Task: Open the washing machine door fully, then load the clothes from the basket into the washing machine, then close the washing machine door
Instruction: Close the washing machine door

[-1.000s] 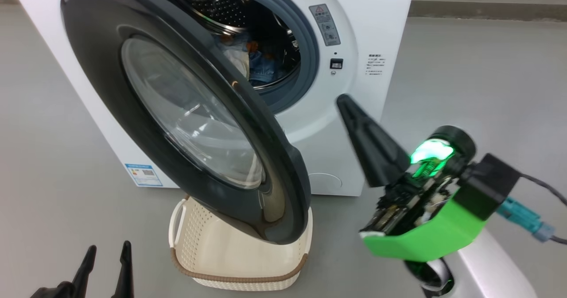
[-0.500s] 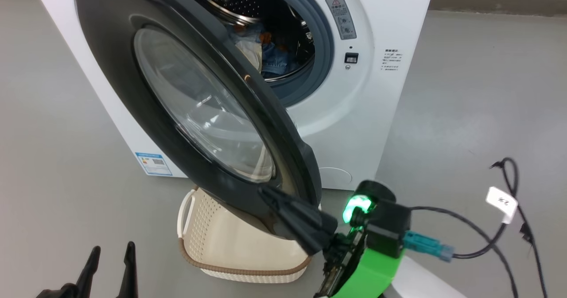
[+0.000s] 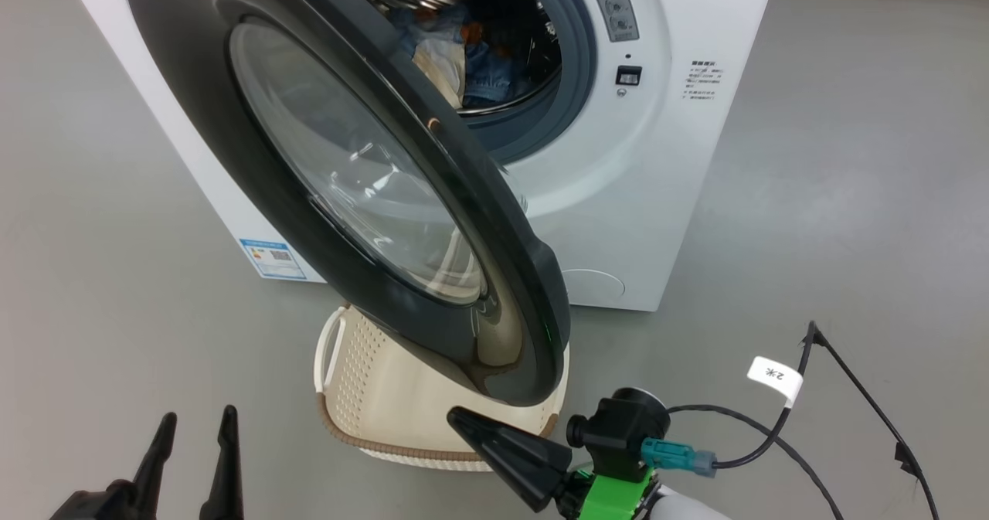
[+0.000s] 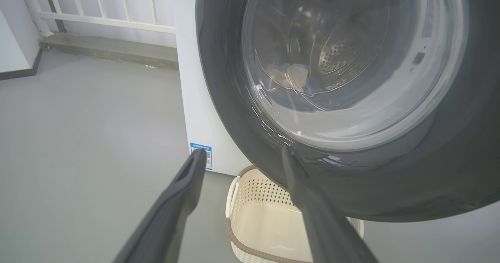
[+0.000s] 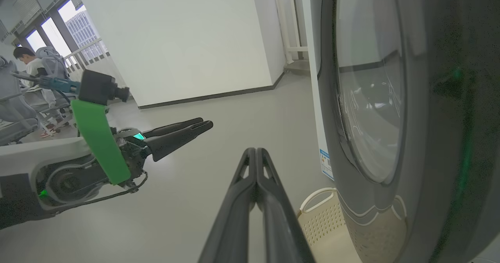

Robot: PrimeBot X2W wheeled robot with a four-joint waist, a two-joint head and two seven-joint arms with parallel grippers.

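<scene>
Reckoning washing machine door [image 3: 348, 180] is rigid, slick; I'd push its rim with right fingers [image 3: 502, 454] pressed together; left fingers [image 3: 226, 458] spread.

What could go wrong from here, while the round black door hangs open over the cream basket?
1. The shut right pincer sits low, close to the bottom edge of the large round glossy black door; a push there may slip off the curved rim.
2. The small cream perforated plastic basket stands under the door, so the arm may knock it.
3. The light blue and cream clothes lie near the drum mouth and might get pinched at closing.
</scene>
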